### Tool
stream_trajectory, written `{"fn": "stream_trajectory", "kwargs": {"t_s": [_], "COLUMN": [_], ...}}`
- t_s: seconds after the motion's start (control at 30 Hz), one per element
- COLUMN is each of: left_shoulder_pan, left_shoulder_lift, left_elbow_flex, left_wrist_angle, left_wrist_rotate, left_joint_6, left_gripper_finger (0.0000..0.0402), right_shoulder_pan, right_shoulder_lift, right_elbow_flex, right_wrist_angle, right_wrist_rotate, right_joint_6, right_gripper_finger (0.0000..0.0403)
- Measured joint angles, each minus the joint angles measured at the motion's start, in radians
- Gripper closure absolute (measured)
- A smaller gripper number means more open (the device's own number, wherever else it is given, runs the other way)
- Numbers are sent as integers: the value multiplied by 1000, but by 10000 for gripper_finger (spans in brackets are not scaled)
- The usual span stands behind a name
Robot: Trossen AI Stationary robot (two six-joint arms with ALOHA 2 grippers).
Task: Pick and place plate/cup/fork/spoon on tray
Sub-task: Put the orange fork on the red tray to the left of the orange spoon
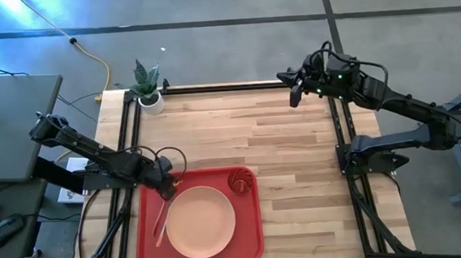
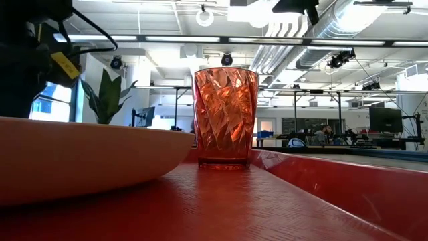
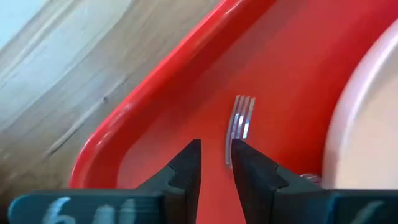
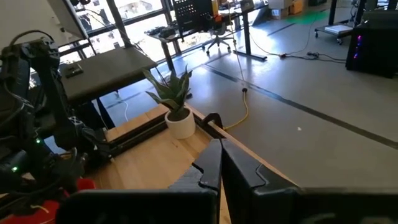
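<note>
Nearly done, by the look of it; plate [image 1: 200, 221] sits on the red tray [image 1: 253, 240], cup [image 1: 240, 180] stands upright in the tray's far right corner, close to the plate, not clearly touching; fork [image 3: 239, 122] lies flat on the tray floor between plate edge and tray rim, tines pointing away from the wrist camera; a slim utensil [image 1: 161, 222] shows left of the plate from above, whether that is fork or spoon can't tell; spoon not picked out for sure anywhere, so it may be what's left, or already down beside the fork.

Left gripper [image 3: 216, 163] low over the tray's far left corner, right above the fork; jaws parted a narrow gap, fork's shaft end runs up to that gap; can't tell if the tips touch it or have let go; fork looks to rest on the tray either way.

Right gripper [image 4: 219, 163] parked over the table's far right edge, well away from the tray, jaws pressed together, holding nothing.
</note>
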Motion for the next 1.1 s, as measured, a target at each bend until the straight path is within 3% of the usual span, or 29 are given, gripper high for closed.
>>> {"fn": "stream_trajectory", "kwargs": {"t_s": [0.6,1.0,1.1], "left_shoulder_pan": [-23,-28,-28], "left_shoulder_lift": [6,7,7], "left_elbow_flex": [-31,-66,-66], "left_wrist_angle": [43,37,44], "left_wrist_rotate": [-6,23,35], "left_joint_6": [-20,-65,-58], "left_gripper_finger": [284,285,301], "right_shoulder_pan": [0,0,0], "right_shoulder_lift": [0,0,0], "right_elbow_flex": [0,0,0], "right_wrist_angle": [-3,-5,-5], "right_wrist_rotate": [-3,-4,-3], "right_joint_6": [3,8,8], "right_gripper_finger": [400,400,400]}}
